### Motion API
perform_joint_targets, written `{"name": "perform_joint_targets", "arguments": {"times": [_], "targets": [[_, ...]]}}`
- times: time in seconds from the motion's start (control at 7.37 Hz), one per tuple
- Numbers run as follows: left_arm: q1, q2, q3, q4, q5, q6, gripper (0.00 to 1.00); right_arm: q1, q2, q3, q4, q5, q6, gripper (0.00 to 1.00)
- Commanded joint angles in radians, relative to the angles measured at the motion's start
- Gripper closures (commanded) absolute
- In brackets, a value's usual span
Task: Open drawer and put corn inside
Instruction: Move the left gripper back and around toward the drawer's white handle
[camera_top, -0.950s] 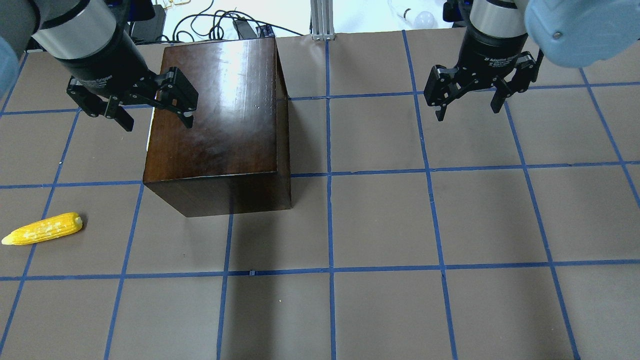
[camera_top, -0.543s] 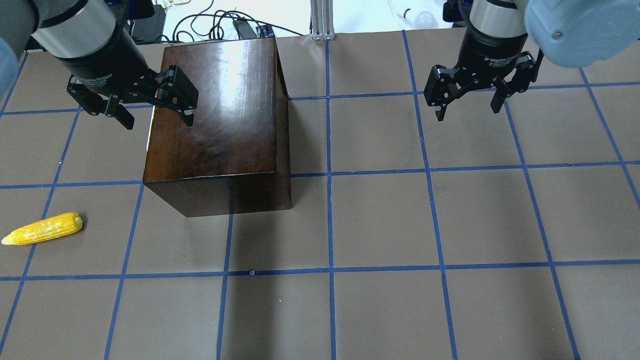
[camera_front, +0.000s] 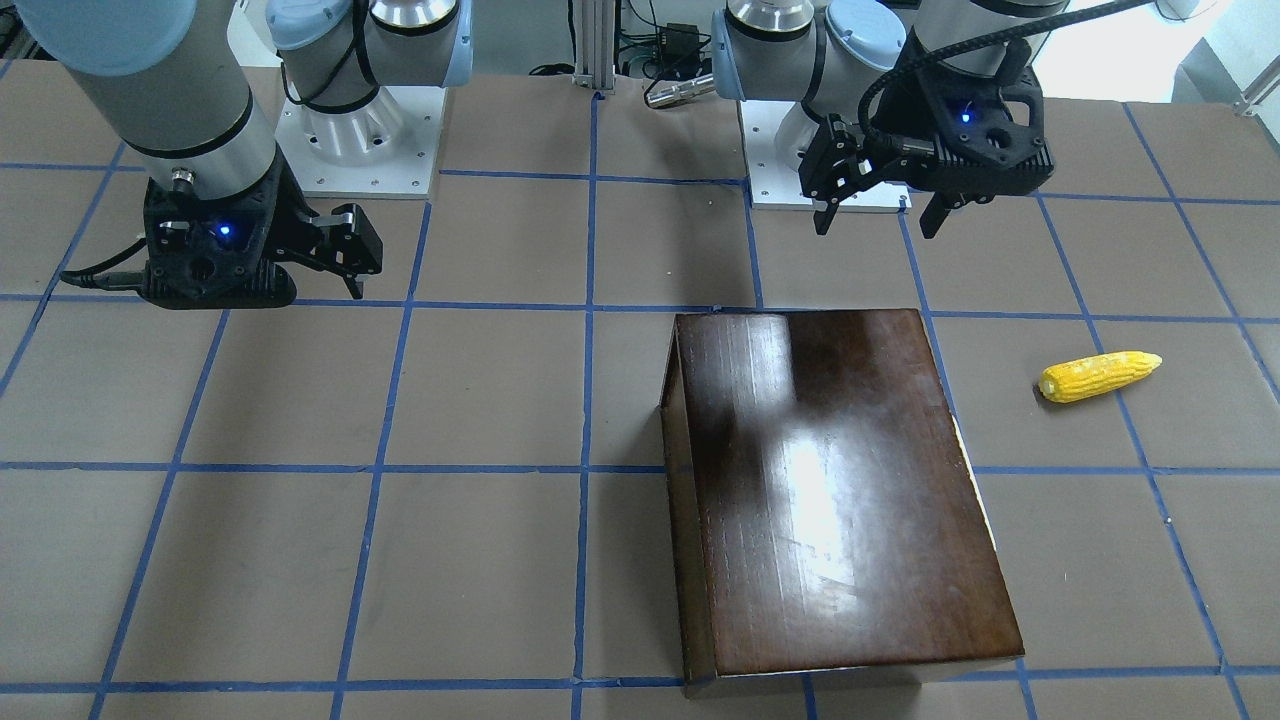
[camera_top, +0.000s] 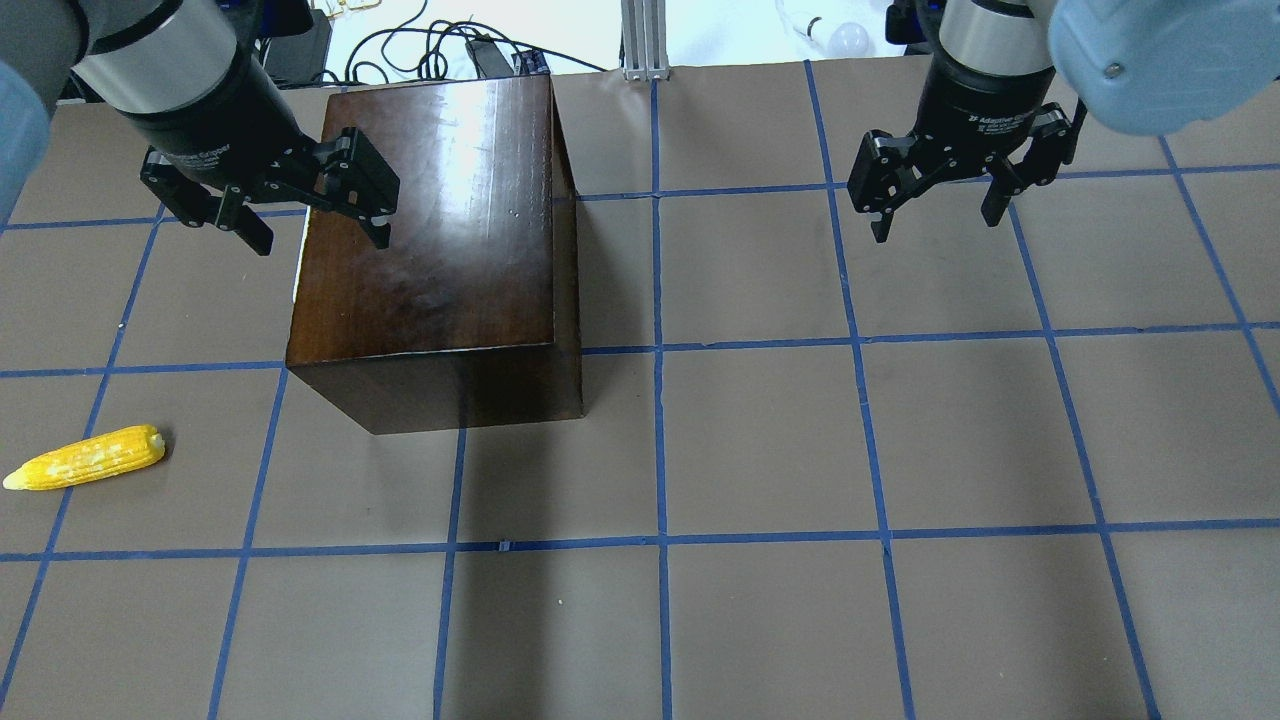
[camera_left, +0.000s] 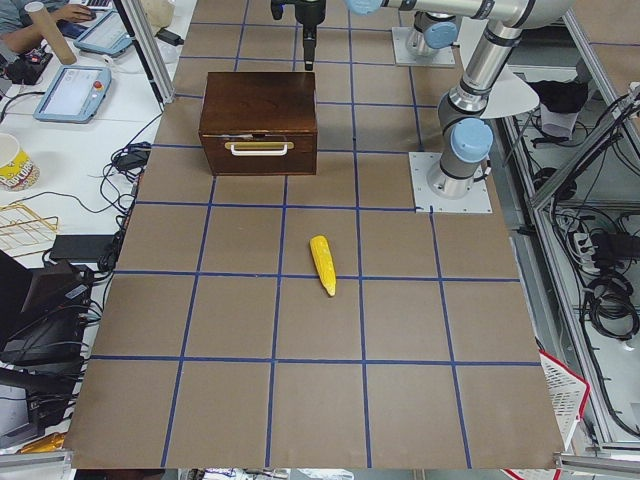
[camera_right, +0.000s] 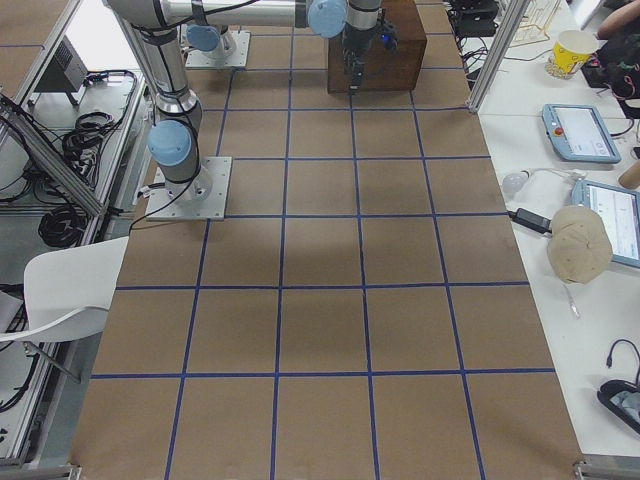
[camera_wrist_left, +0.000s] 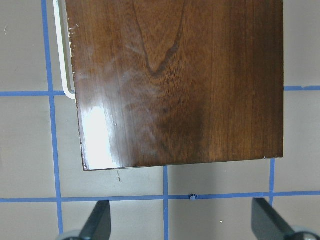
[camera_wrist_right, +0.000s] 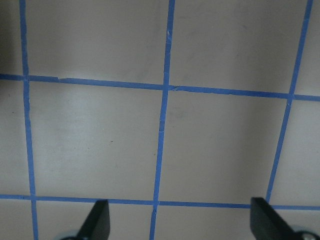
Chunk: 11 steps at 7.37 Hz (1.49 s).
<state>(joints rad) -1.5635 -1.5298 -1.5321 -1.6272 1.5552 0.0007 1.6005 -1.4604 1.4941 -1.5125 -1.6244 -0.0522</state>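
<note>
Surface: a table covered in brown paper and taped into a blue grid, with cables beyond its far edge
Done so far: nothing, by my reading; the drawer sits flush in the dark box and its pale handle is untouched
Remaining: pull the drawer out, fetch the corn, place it inside
Corn: lying flat on the table on the robot's left, out in front of the drawer face and well apart from the box
Left gripper: jaws spread wide, empty, hovering above the box's robot-side edge
Right gripper: jaws wide, empty, over bare table well away from the box
Change: the left gripper has crept slightly towards the far side; the right gripper, box and corn are as they were
</note>
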Motion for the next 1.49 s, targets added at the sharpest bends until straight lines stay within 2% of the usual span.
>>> {"name": "perform_joint_targets", "arguments": {"times": [0.0, 0.27, 0.54, 0.81, 1.09, 1.22, 1.36], "targets": [[0.009, -0.006, 0.007, 0.003, -0.004, 0.001, 0.0, -0.001, 0.0, 0.0, 0.0, 0.0, 0.0, 0.0], [0.066, -0.015, 0.027, 0.0, -0.007, 0.028, 0.0, -0.001, 0.0, 0.0, 0.0, 0.001, 0.0, 0.0], [0.205, -0.051, 0.062, -0.002, -0.146, 0.128, 0.0, -0.001, 0.0, 0.0, 0.0, 0.0, 0.0, 0.0], [0.307, -0.116, 0.07, -0.003, -0.155, 0.249, 0.0, -0.001, 0.0, 0.0, 0.0, 0.0, 0.0, 0.0], [0.411, -0.189, 0.066, 0.003, -0.156, 0.474, 0.0, -0.001, -0.001, 0.0, 0.0, 0.0, 0.0, 0.0], [0.448, -0.235, 0.063, 0.036, -0.156, 0.566, 0.0, -0.001, 0.0, 0.0, 0.0, 0.0, 0.0, 0.0], [0.459, -0.278, 0.055, 0.094, -0.156, 0.578, 0.0, -0.001, 0.0, 0.0, 0.0, 0.0, 0.0, 0.0]]}}
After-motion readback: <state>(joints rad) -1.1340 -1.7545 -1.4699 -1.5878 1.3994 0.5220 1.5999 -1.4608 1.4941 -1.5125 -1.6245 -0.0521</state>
